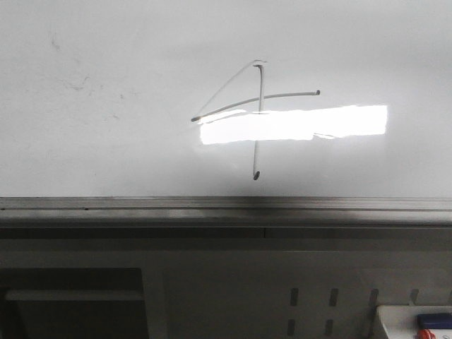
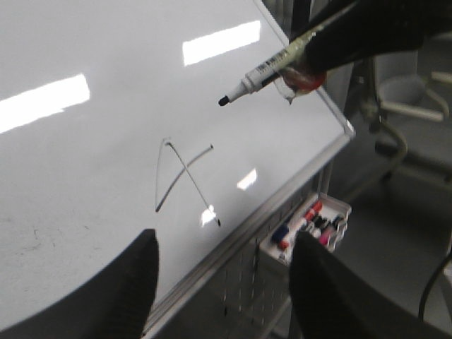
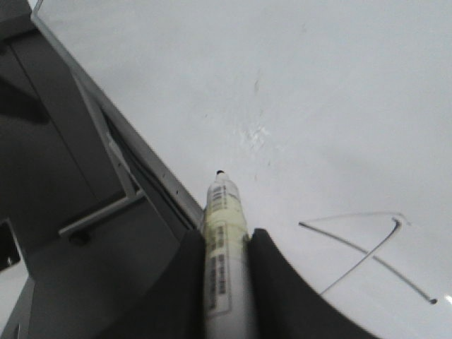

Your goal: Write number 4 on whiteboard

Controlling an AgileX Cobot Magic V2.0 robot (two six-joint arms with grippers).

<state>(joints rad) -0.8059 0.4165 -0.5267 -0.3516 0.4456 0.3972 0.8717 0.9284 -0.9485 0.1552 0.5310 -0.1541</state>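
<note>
The 4 is drawn in thin dark strokes on the whiteboard, near the middle of its grey bottom rim, its long stroke crossing a bright glare. My right gripper clamps a marker, tip lifted off the board. My left gripper hangs wide open, holding nothing.
</note>
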